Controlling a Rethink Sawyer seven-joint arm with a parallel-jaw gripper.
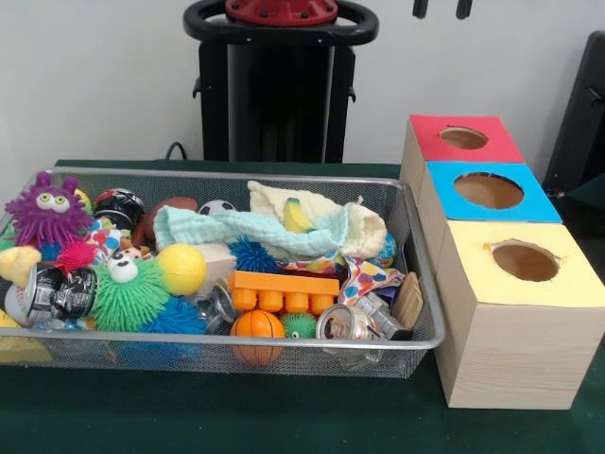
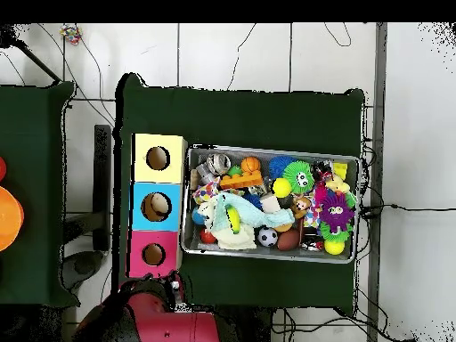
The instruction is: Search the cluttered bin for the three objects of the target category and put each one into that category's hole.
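1. End effector. Front view: only the two dark tips of the gripper (image 1: 441, 8) show, at the top edge. Tips stand apart w/ a clear gap, nothing between them. The overhead view shows the red arm (image 2: 160, 312) at the bottom edge, clear of the bin; the tips cannot be made out there.

2. Boxes (front view). Red-panel box (image 1: 463, 142) sits directly below the tips. Blue-panel box (image 1: 487, 194) is below it and nearer the camera. Yellow-panel box (image 1: 520, 312) is furthest from the tips, lower right. The three stand in a row, side by side. The hole (image 1: 525, 260) in the yellow top is round w/ rough edges, and nothing is in it.

3. Bin. The wire-mesh bin (image 1: 421, 274) lies down and left of the tips, well apart from them, its right end just beside the boxes.

4. Cloths, all in the bin half nearer the boxes:
- pale teal cloth (image 1: 236, 232), stretched approx. across the bin centre;
- cream cloth (image 1: 326, 210), bunched at the back, touching the teal one;
- polka-dot cloth (image 1: 364, 277), partly buried, next to the orange block (image 1: 284, 291) and a crushed can (image 1: 345, 322).

5. Other contents, farthest from the tips: purple spiky toy (image 1: 47, 213), green spiky toy (image 1: 128, 293), yellow ball (image 1: 181, 269).
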